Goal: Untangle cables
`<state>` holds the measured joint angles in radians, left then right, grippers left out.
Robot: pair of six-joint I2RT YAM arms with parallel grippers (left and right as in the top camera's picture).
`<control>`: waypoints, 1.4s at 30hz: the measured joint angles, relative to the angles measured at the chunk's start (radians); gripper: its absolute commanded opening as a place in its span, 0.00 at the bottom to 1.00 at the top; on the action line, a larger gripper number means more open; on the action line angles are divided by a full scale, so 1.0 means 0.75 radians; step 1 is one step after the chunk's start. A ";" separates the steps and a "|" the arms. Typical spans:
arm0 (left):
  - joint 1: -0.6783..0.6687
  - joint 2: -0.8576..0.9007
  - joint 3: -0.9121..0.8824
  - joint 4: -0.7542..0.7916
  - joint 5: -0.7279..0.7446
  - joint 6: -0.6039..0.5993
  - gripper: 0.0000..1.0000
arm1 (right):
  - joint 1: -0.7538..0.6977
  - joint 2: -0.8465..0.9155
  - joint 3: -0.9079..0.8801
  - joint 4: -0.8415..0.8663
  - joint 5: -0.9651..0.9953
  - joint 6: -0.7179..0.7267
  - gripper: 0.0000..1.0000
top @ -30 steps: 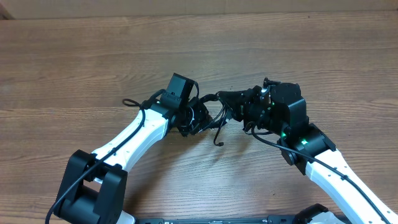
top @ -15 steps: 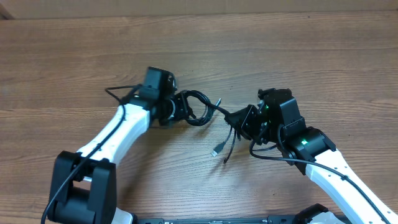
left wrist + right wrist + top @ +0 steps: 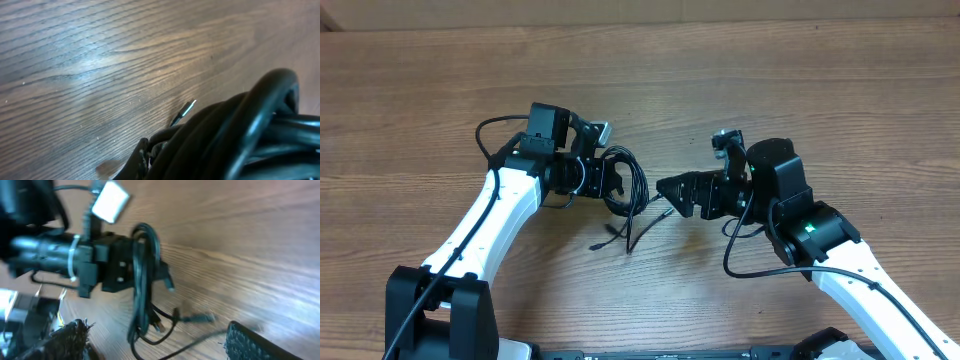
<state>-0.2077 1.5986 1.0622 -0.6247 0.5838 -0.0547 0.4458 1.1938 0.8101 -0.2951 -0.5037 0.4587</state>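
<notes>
The cables are clamped as a loopy bunch in the tightly closed left fingers, loose ends trailing on the bench between those and the wide-spread right fingers; light, floppy, snaggy stuff tbh, probably best grabbed near a plug end.

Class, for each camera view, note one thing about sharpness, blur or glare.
Overhead: sharp and evenly lit, with the cables and the grain of the table crisp. Left wrist: the cables loom close and out of focus; a pale sheen lies on the wood. Right wrist: soft throughout, the left gripper smeared.
</notes>
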 measured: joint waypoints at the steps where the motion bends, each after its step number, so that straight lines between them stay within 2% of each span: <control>1: -0.001 0.000 0.000 -0.004 0.008 0.023 0.04 | 0.000 0.000 0.000 0.013 -0.016 -0.015 0.79; 5: -0.023 0.000 0.000 0.013 0.077 0.114 0.04 | 0.009 0.048 0.001 0.043 -0.066 -0.065 0.72; 9: -0.057 0.000 0.000 0.025 0.102 0.133 0.04 | 0.068 0.131 0.001 0.117 -0.097 -0.068 0.60; 17: -0.108 0.000 0.000 0.025 0.106 0.147 0.06 | 0.144 0.211 0.002 0.162 -0.032 -0.040 0.06; 18: -0.108 0.000 0.000 0.027 0.098 0.147 0.15 | 0.141 0.212 0.002 0.162 -0.019 -0.021 0.04; 19: -0.107 0.000 0.001 0.027 0.085 0.144 0.49 | 0.140 0.212 0.002 0.169 -0.006 0.010 0.04; 20: -0.106 -0.002 0.004 0.028 0.047 0.111 0.57 | 0.138 0.213 0.002 0.180 0.004 0.038 0.04; 21: -0.101 -0.004 0.008 0.022 0.019 0.085 0.72 | 0.135 0.213 0.002 0.184 0.010 0.069 0.04; 23: -0.070 -0.005 0.024 -0.041 -0.034 -0.008 0.77 | 0.116 0.213 0.002 0.192 0.025 0.145 0.04; 25: -0.007 -0.005 0.070 -0.126 -0.041 -0.097 0.93 | 0.103 0.213 0.002 0.194 0.044 0.194 0.04; 27: 0.045 -0.005 0.134 -0.185 -0.024 -0.164 1.00 | 0.098 0.213 0.002 0.198 0.076 0.228 0.04; 31: 0.156 -0.005 0.287 -0.264 0.073 -0.321 1.00 | 0.097 0.213 0.002 0.205 0.150 0.289 0.04; 34: 0.201 -0.011 0.318 -0.296 0.154 -0.499 0.91 | 0.097 0.213 0.002 0.249 0.184 0.311 0.04; 38: 0.196 -0.012 0.315 -0.376 0.221 -0.688 0.88 | 0.097 0.213 0.002 0.291 0.203 0.328 0.04; 42: 0.156 -0.012 0.286 -0.383 0.251 -0.806 0.85 | 0.097 0.213 0.002 0.294 0.207 0.331 0.04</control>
<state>-0.0910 1.5894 1.2766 -0.9119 0.7719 -0.6590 0.5186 1.3533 0.8116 -0.0742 -0.3485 0.7071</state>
